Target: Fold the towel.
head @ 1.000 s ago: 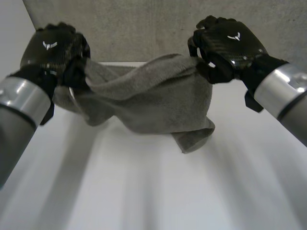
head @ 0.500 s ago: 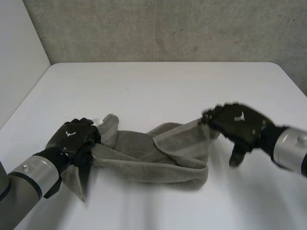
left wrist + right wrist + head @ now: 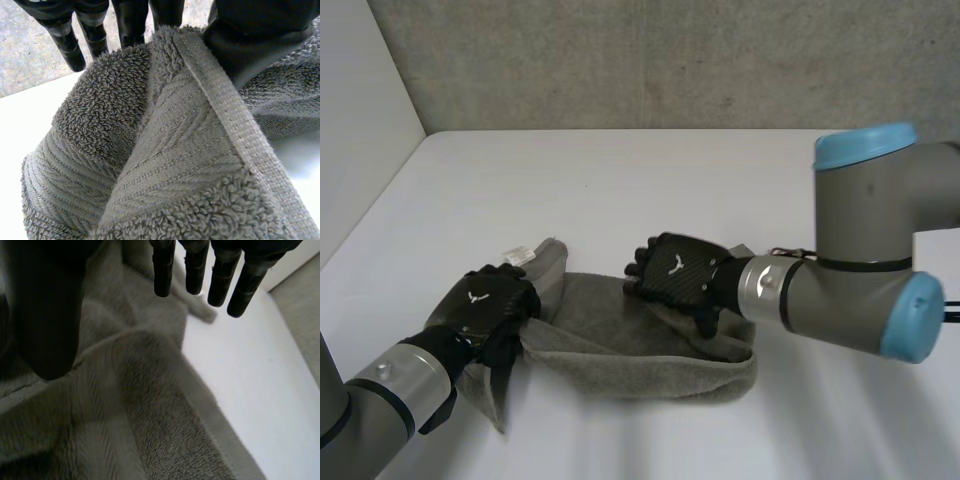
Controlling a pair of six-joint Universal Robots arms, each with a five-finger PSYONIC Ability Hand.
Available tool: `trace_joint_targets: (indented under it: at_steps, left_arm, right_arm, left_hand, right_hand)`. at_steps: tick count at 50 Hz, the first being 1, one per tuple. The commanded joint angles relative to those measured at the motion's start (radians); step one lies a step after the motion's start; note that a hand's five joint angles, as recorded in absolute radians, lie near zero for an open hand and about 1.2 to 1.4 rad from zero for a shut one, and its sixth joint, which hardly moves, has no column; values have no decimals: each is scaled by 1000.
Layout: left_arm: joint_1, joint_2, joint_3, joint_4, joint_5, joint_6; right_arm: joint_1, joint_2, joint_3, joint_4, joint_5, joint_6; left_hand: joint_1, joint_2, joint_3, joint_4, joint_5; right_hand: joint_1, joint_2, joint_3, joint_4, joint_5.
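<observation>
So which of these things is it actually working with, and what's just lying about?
In the job: grey towel; left hand, pinching one end of it; right hand, open over it.
Just there: white table; concrete wall behind.

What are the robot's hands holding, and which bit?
The left hand pinches the grey terry towel at one end, by its hemmed edge. The right hand holds nothing, its fingers straight over the towel.
</observation>
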Motion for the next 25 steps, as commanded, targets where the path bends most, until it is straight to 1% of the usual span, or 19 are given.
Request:
trace_joint_targets:
  at_steps: [1,3,4,6,9,11,15,18,20,22,23,25]
  left_arm:
    - [2,0,-4,2,-1,0]
    - [2,0,-4,4,1,0]
    - [2,0,-4,4,1,0]
    - [2,0,-4,4,1,0]
    - [2,0,-4,4,1,0]
    - [4,0,-4,4,1,0]
    - [7,2,-4,4,1,0]
    - [11,5,-4,4,1,0]
    - [14,6,-4,4,1,0]
    - [16,8,-2,2,1,0]
    - [16,8,-2,2,1,0]
    - [20,9,-4,2,1,0]
  right_arm:
    - [24,99,-40,17,114,-156]
    - [25,123,-40,16,131,-223]
    - [25,123,-40,16,131,-224]
    - [25,128,-30,8,138,-276]
    - [25,125,-30,6,137,-287]
    - [25,119,-28,3,135,-299]
    - [16,112,-16,-10,134,-304]
    - [13,105,2,-29,132,-305]
    - [11,95,10,-36,132,-310]
    - [10,76,30,-44,137,-334]
    - [10,76,30,-44,137,-334]
    - [-2,59,50,-46,140,-369]
  left_hand:
    - [101,120,-52,-59,67]
    - [101,120,-52,-59,67]
    - [101,120,-52,-59,67]
    - [101,120,-52,-59,67]
    - [101,120,-52,-59,67]
    - [101,120,-52,-59,67]
    - [101,120,-52,-59,67]
    - [101,120,-52,-59,67]
    - [101,120,-52,-59,67]
    - [101,120,-52,-59,67]
    - [101,120,-52,-59,67]
    - [101,120,-52,-59,67]
  right_hand:
    - [30,39,-44,-76,11]
    - [41,51,-44,-76,22]
    - [41,51,-44,-76,22]
    - [82,92,-44,-76,63]
    - [127,136,-44,-76,108]
    - [255,265,-44,-76,236]
    - [276,286,-44,-76,257]
    - [355,365,-44,-76,336]
    - [356,365,-44,-76,337]
    - [271,281,-44,-76,252]
    - [270,280,-44,-76,251]
    - [118,128,-44,-76,99]
